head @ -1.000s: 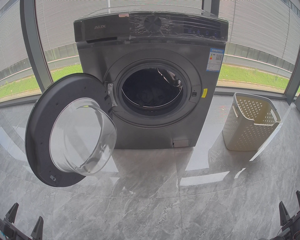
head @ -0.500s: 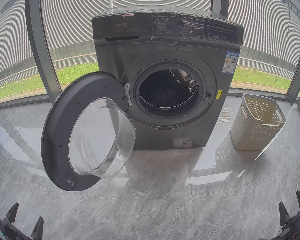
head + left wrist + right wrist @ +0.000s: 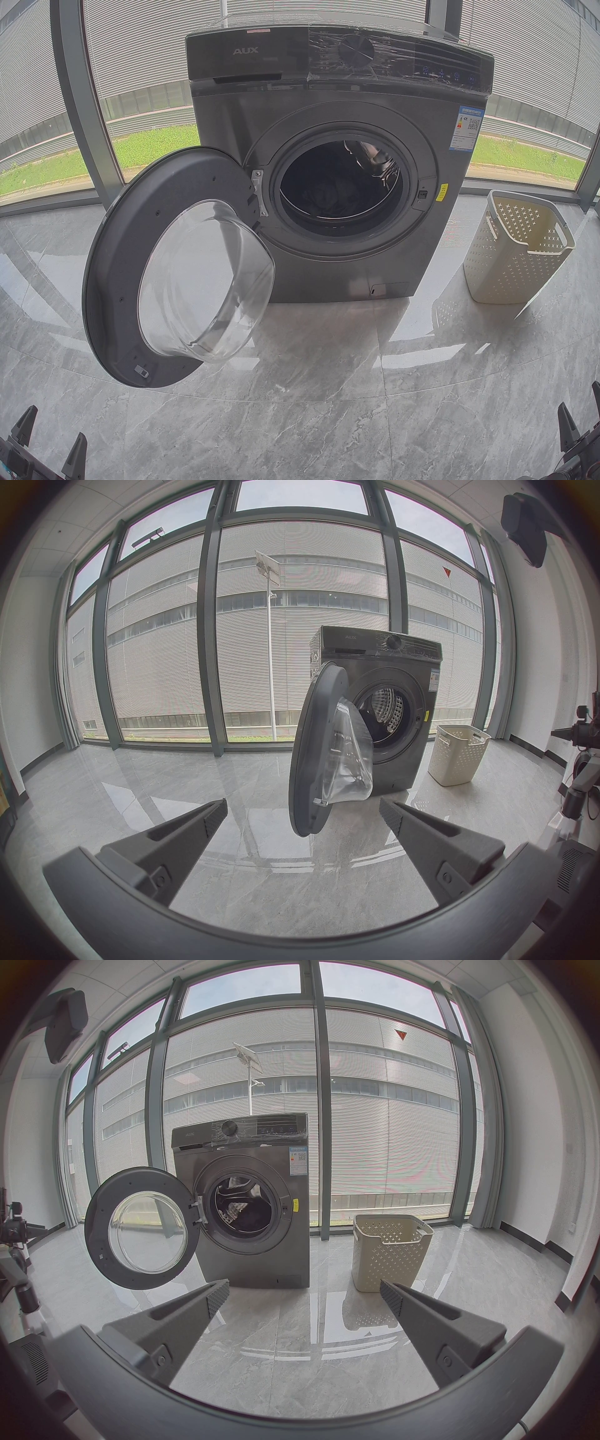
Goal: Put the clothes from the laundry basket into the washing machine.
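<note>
The laundry basket (image 3: 500, 269) is sitting at the frame's right, looking empty, nearer the right gripper (image 3: 580, 400) than the left gripper (image 3: 54, 428). Both are gaping wide, holding nothing. Dark clothes (image 3: 331, 194) are lying inside the washing machine (image 3: 337, 87).

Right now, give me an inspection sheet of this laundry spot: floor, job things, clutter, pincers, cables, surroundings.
Surface: glossy grey tiled floor.
Job's things: washing machine with dark clothes inside; its door swung open to the robot's left; laundry basket upright on the floor right of the machine, no clothes seen in it.
Clutter: nothing seen.
Grippers: left pincer open, holding nothing; right pincer open, holding nothing.
Cables: nothing seen.
Surroundings: tall windows, grass outside.
</note>
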